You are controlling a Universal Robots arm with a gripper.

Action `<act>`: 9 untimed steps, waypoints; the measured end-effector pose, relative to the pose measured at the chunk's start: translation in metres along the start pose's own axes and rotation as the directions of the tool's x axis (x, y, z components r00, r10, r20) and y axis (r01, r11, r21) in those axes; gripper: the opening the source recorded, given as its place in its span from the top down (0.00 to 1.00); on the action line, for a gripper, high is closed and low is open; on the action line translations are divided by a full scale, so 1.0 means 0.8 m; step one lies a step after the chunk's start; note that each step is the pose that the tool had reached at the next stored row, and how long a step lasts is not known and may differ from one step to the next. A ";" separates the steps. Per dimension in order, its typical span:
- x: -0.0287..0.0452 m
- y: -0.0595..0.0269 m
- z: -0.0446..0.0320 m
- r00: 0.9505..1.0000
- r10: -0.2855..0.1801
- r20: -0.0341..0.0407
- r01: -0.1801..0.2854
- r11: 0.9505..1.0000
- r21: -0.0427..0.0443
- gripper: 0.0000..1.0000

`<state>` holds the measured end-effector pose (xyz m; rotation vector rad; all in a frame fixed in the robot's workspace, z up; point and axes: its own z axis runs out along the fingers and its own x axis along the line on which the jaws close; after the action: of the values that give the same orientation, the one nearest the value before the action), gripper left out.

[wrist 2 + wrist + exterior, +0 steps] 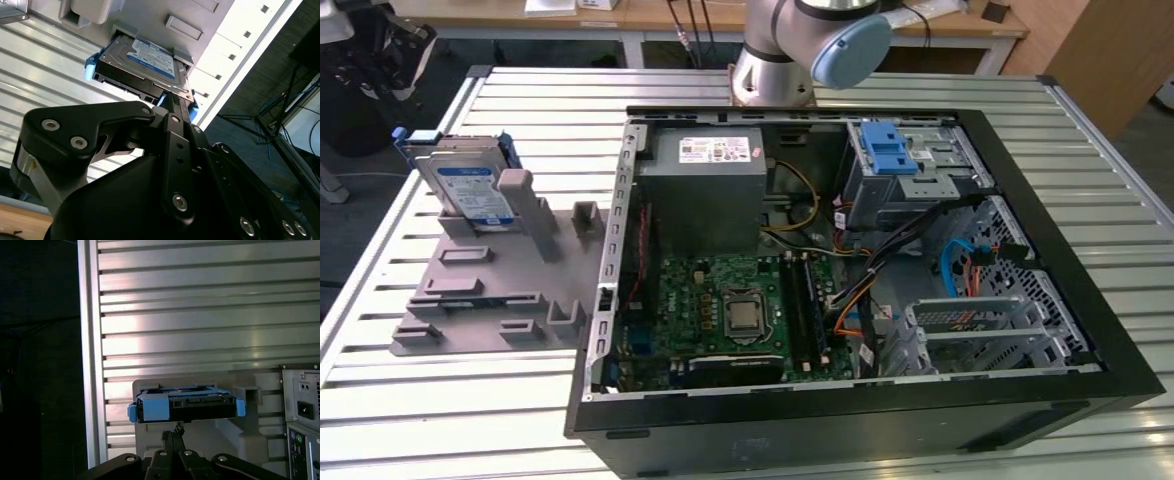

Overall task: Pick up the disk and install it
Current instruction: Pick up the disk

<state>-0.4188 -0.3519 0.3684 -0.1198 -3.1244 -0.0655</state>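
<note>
Slatted table (200,315), disk (185,407) ahead of tool (173,434)

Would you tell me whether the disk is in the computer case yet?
Out: the disk stands on edge in the grey holder, beside the open case.

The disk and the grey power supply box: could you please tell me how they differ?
The disk stands on edge in the grey holder outside the computer case; the power supply box sits inside it. The disk is clearly smaller than the power supply box. The disk has a blue carrier bracket; the power supply box is plain grey. Both are metal parts bearing labels.
</note>
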 end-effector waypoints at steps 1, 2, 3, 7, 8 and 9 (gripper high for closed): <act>0.0000 0.000 0.0000 1.000 0.000 0.000 0.000 1.000 0.000 0.89; 0.0000 0.000 0.0000 1.000 -0.001 0.000 0.001 1.000 0.000 0.89; 0.0000 0.000 0.0000 1.000 -0.003 0.000 0.003 1.000 0.000 0.89; 0.0003 0.000 0.0000 1.000 -0.020 -0.001 0.020 1.000 0.000 0.89; 0.0003 0.000 0.0000 1.000 -0.025 -0.001 0.025 1.000 0.000 0.89; 0.0003 0.000 0.0000 1.000 -0.029 -0.001 0.029 1.000 0.000 0.89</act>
<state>-0.4191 -0.3519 0.3684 -0.0745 -3.1252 -0.0651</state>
